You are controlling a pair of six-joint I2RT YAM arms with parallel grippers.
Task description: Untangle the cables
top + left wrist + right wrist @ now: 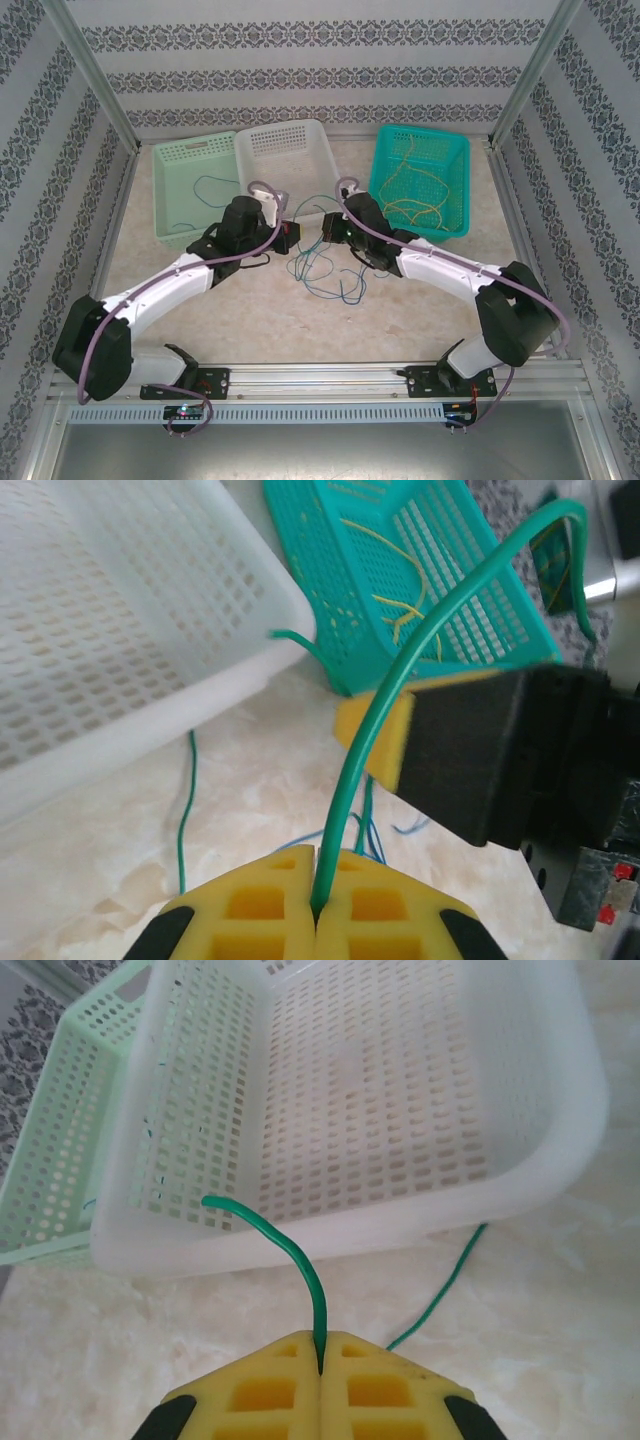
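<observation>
My left gripper (316, 882) is shut on a thin green cable (400, 670), which rises from between the yellow pads and arcs up to the right. My right gripper (320, 1358) is shut on a green cable (318, 1303) near its free end, which curls up to the left. In the top view the two grippers, left (291, 236) and right (327, 228), face each other closely at mid-table. Below them a loose tangle of blue and green cables (325, 272) lies on the table. Yellow cables (415, 190) lie in the teal basket (462, 150).
Three baskets line the far side: a light green basket (170, 190) with a blue cable inside, a white basket (320, 135) and the teal one. The white basket (560, 1160) stands close ahead of the right gripper. The right gripper's black body (510, 750) looms just beyond my left fingers.
</observation>
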